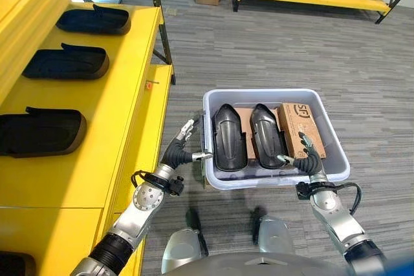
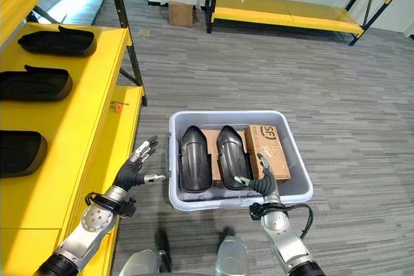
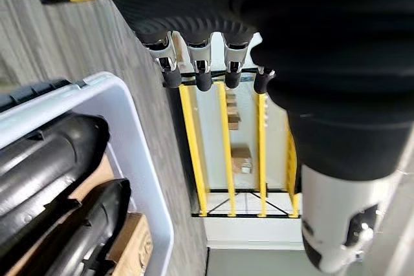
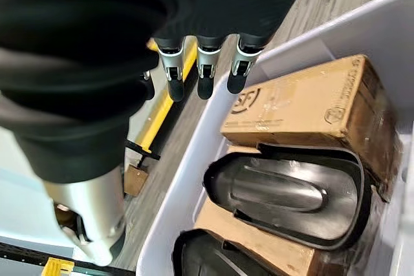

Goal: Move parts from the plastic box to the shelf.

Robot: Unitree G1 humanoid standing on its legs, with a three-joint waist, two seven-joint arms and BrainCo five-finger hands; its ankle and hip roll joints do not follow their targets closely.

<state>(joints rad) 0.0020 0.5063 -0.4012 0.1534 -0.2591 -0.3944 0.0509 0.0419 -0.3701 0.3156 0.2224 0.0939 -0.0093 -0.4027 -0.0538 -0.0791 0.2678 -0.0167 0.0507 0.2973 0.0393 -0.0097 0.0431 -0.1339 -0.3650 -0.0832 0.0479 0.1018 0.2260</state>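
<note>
The yellow shelf (image 1: 123,95) at 9 o'clock already carries 4 black moulded parts (image 1: 65,61) in a row. 2 more black parts (image 1: 229,137) lie side by side in the grey plastic box (image 1: 333,137) on the floor at 12 o'clock, resting on cardboard beside a brown carton (image 1: 301,127), so by my judgement the job is about two thirds done. The left hand (image 1: 183,143) hangs with fingers spread wide just outside the box's 9 o'clock wall, holding nothing. The right hand (image 1: 305,156), fingers loosely apart and empty, hovers at the box's 5 o'clock rim.
</note>
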